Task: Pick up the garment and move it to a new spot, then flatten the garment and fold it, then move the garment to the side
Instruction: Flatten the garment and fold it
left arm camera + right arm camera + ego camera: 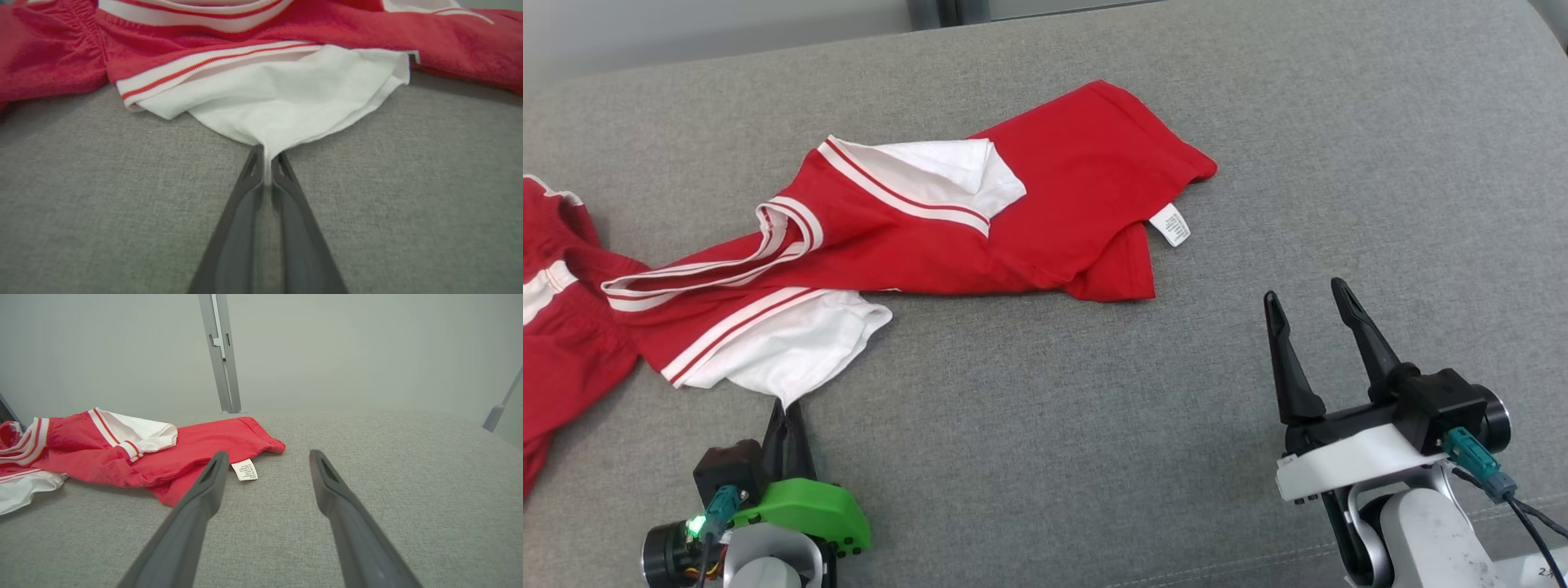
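Note:
A red garment (1045,204) with white sleeves and striped trim lies crumpled across the grey cushion, stretching from the left edge to the middle. My left gripper (786,406) at the lower left is shut on the tip of its white sleeve (286,102); in the left wrist view the white cloth is pinched between the two dark fingers (249,179). My right gripper (1311,302) stands open at the lower right, off the garment (192,451), with nothing between its fingers. A white care label (1170,224) hangs at the garment's near right hem.
More red and white fabric (556,327) lies bunched at the far left edge. The grey cushion (1094,457) spreads wide to the right and front. A pale wall with a grey metal post (220,351) rises behind the cushion.

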Available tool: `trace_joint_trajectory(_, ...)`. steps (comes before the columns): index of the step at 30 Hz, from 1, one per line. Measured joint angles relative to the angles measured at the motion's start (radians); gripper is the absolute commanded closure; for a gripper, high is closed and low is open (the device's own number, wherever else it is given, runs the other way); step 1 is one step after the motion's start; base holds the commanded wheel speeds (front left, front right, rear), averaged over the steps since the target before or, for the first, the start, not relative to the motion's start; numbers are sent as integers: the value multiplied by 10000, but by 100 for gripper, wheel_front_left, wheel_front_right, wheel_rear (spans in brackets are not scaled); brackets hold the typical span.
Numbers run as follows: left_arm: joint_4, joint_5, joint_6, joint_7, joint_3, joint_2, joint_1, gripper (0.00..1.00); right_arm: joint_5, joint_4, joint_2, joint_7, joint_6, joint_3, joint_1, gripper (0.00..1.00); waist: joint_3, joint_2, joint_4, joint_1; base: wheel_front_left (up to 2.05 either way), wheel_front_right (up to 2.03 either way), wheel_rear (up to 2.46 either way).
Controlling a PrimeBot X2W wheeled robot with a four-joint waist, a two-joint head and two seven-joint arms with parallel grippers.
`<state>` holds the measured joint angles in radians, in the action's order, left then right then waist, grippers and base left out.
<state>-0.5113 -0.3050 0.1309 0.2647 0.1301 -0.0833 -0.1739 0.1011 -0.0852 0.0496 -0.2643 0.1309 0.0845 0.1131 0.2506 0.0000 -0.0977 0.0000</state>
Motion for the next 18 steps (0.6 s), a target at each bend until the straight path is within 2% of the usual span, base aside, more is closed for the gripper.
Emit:
trace_joint_trajectory(10, 1281, 1024, 134, -2, -105, 36, 724, 100, -153, -477, -2, 0, 2, 462, -50, 0, -112, 0, 538, 0, 0, 0, 0)
trace_joint_trajectory(18, 1505, 1214, 6, 0, -176, 100, 859, 100, -134, -2596, -10, 0, 2, 1039, 897, 0, -146, 0, 1200, 0, 0, 0, 0)
